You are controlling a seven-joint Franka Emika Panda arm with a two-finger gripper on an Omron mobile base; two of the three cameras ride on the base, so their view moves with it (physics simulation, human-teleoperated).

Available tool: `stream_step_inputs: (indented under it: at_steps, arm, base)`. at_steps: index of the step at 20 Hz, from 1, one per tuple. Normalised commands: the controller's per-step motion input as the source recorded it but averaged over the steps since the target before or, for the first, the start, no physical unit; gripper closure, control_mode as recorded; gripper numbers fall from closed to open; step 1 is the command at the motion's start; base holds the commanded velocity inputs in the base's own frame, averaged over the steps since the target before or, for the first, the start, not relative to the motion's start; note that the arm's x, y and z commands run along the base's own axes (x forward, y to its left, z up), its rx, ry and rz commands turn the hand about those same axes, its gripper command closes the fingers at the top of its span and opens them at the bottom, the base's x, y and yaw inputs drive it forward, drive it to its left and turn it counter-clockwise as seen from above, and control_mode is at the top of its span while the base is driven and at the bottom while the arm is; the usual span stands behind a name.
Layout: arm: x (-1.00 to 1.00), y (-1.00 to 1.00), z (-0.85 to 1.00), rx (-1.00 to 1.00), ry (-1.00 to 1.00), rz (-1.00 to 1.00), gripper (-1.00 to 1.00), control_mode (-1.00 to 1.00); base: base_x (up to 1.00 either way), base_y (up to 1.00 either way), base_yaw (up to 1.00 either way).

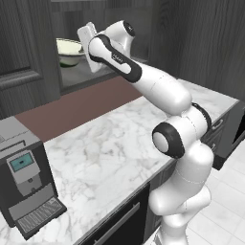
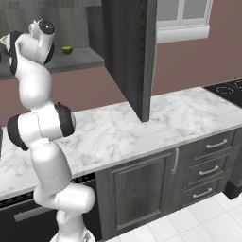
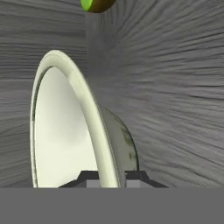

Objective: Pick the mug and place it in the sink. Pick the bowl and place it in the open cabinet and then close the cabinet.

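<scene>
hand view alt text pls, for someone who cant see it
The cream-white bowl looms close, seen nearly edge-on, with the jaws straddling its rim at the bottom of the picture, one finger on each side. Behind it runs the grey wood-grain surface of the cabinet, and a small green and brown round item peeks in at the top edge.

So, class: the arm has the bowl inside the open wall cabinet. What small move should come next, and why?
Probably open the jaws and let go. In the hand view the gripper straddles the bowl rim, a fingertip on each side, and the left base view shows the bowl apparently resting on the cabinet shelf. Withdrawing and closing the door would follow.
</scene>
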Motion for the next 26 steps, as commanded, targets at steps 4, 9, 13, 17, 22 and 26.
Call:
stream_step_inputs:
  at_steps: [4, 9, 13, 17, 22, 26]
  arm:
    - [0.01, 0.0, 0.0, 0.0, 0.0, 0.0, -1.0, -1.0]
    - [0.0, 0.0, 0.04, 0.0, 0.0, 0.0, -1.0, -1.0]
    - [0.0, 0.0, 0.09, 0.0, 0.0, 0.0, -1.0, -1.0]
    - [0.0, -0.02, 0.09, 0.0, 0.0, 0.0, -1.0, -1.0]
    - [-0.16, -0.1, 0.12, 0.0, 0.0, 0.0, -1.0, -1.0]
    - [-0.53, -0.2, 0.0, 0.0, 0.0, 0.0, -1.0, -1.0]
  base:
    - [0.0, 0.0, 0.0]
    - [0.0, 0.0, 0.0]
    - [0.0, 0.0, 0.0]
    - [0.0, 0.0, 0.0]
    - [0.0, 0.0, 0.0]
    - [0.0, 0.0, 0.0]
